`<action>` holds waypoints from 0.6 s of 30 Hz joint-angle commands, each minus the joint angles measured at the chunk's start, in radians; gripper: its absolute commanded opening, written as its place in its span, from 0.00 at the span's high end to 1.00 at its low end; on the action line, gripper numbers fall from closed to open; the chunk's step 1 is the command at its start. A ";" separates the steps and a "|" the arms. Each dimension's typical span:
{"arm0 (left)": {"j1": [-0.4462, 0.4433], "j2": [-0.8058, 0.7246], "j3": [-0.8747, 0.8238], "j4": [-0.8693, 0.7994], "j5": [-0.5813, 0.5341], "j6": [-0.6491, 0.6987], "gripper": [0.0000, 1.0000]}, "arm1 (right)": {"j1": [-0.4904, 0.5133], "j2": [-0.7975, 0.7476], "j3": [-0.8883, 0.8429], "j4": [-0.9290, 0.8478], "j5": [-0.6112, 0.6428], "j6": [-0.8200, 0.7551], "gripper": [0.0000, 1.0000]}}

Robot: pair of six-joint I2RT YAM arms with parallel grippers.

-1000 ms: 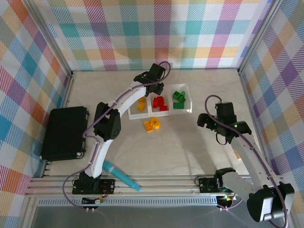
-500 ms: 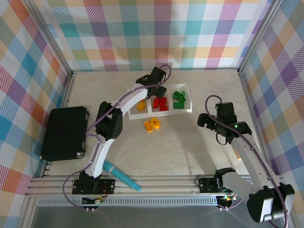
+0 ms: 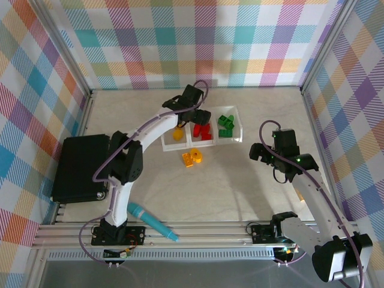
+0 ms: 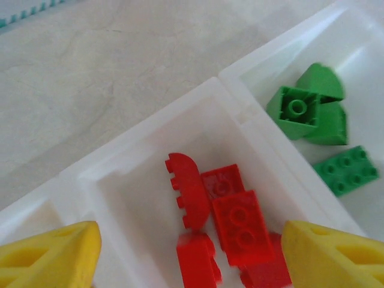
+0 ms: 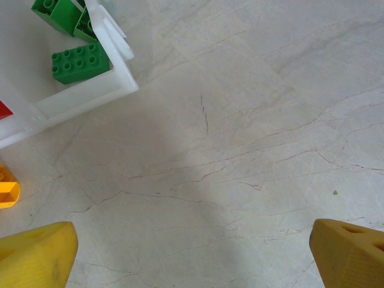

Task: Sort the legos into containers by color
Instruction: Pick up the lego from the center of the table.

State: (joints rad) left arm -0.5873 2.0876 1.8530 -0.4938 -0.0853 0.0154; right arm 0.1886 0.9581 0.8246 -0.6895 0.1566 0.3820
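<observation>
Under the left gripper, spread wide and empty, red legos sit in the middle container; green legos beyond its right finger. Right gripper gapes over table.

A robot lab test cell: plaid cloth walls, aluminium frame rail, two arms bolted at a table edge.

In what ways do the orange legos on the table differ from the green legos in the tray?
Colour: the orange legos are yellow-orange; the green legos are green. Place: the orange legos lie on the table, just in front of the tray; the green legos lie inside its right compartment. So the orange legos are unsorted, the green legos sorted. Both are small plastic bricks.
</observation>
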 commanded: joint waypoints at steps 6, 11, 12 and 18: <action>-0.023 -0.292 -0.334 0.107 0.000 -0.207 0.12 | -0.008 -0.001 -0.002 0.017 -0.015 0.022 0.01; -0.080 -0.390 -0.504 0.095 -0.071 -0.326 0.11 | -0.008 0.015 -0.006 0.035 -0.038 0.035 0.01; -0.090 -0.402 -0.523 0.088 -0.085 -0.353 0.11 | -0.008 0.016 -0.007 0.038 -0.042 0.037 0.01; -0.139 -0.425 -0.616 0.044 -0.142 -0.575 0.12 | -0.008 0.021 -0.018 0.049 -0.072 0.053 0.01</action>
State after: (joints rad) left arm -0.7155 1.7039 1.2613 -0.4213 -0.1802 -0.4088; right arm 0.1886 0.9768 0.8227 -0.6670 0.1143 0.4122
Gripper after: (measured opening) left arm 0.878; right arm 0.990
